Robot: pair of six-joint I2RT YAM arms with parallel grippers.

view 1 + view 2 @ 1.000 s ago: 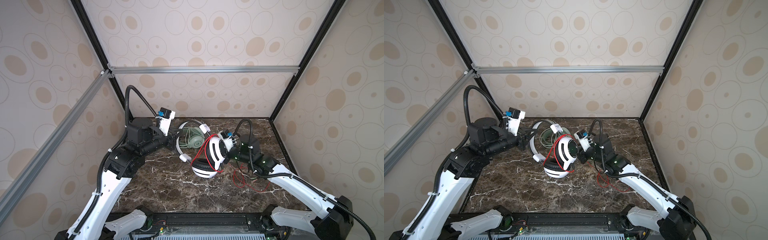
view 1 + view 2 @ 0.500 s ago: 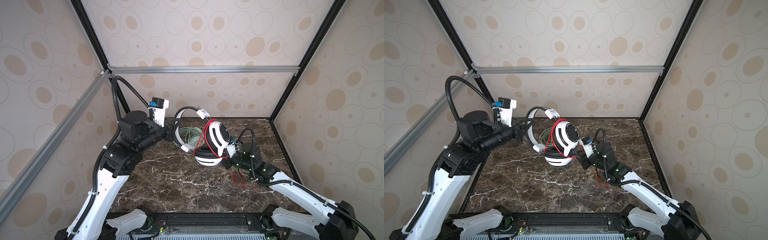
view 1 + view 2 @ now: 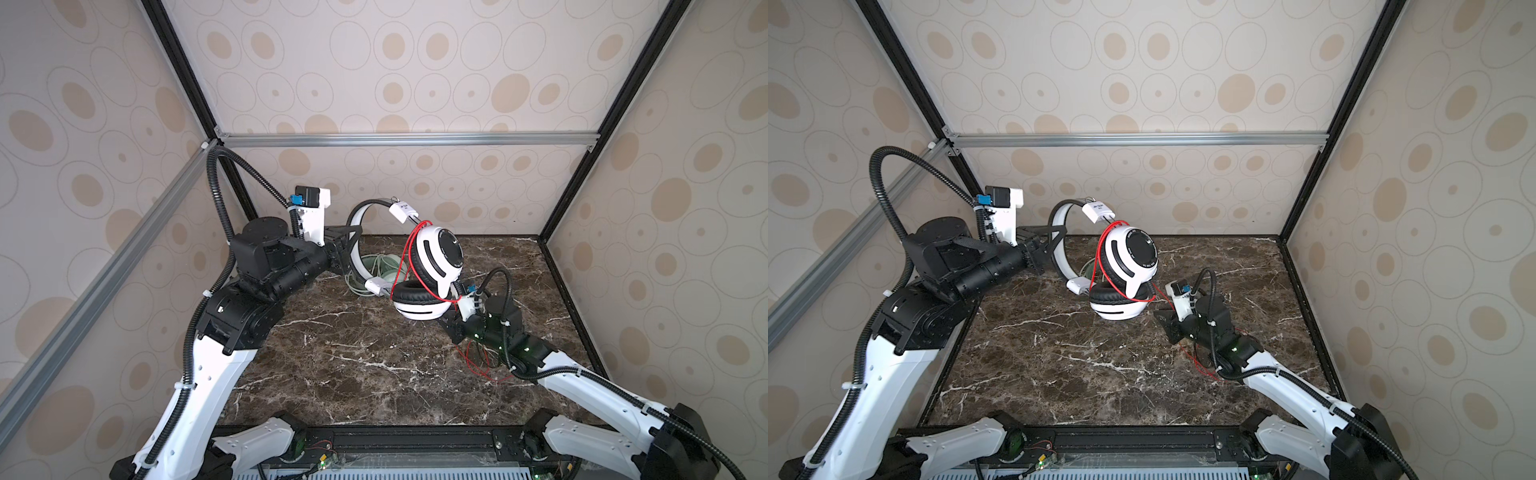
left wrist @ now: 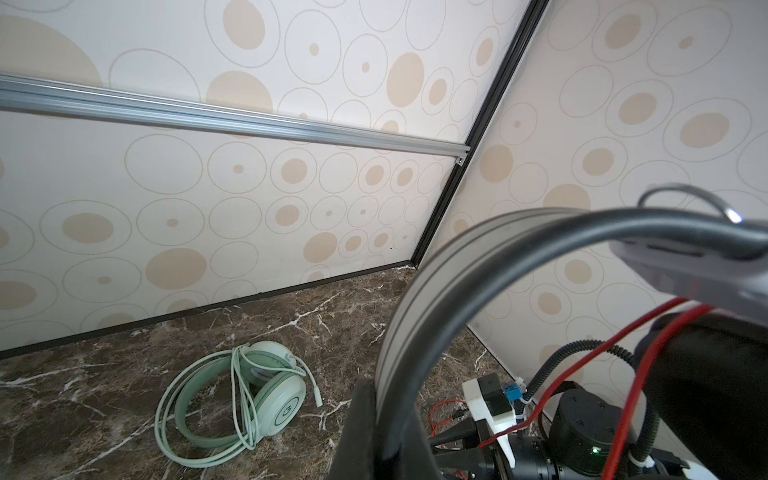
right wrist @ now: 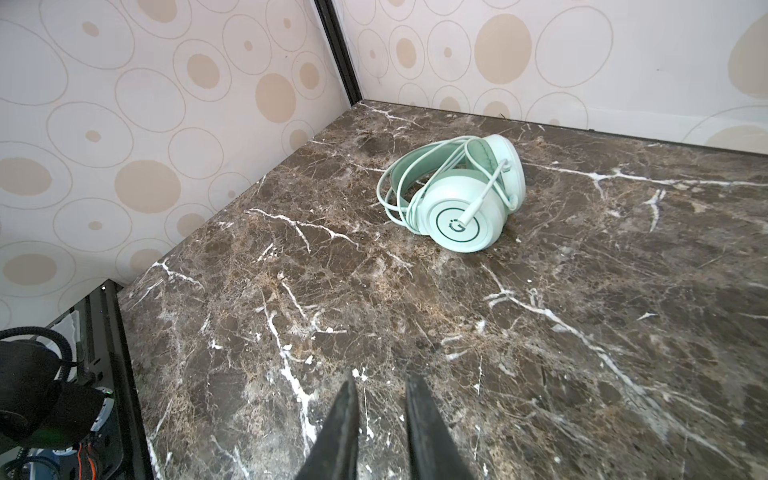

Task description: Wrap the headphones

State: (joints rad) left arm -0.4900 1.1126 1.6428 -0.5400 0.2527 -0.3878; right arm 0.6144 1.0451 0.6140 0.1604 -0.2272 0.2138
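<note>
The white-and-black headphones (image 3: pixel 436 266) hang above the far middle of the table (image 3: pixel 353 365), the left gripper (image 3: pixel 351 247) clamped on the stiff headband (image 3: pixel 362 208), which I judge the soundest hold on a light frame whose smooth ear cups (image 3: pixel 442 253) swivel. The thin red cable (image 3: pixel 401 266) is limp and apt to snag or slip, so it wants pinching close to the cups; the right gripper (image 5: pixel 380 376), low at the right, shows a narrow gap with no cable seen in it. The mint-green headphones (image 5: pixel 457 195) lie far back, cable looped round them.
</note>
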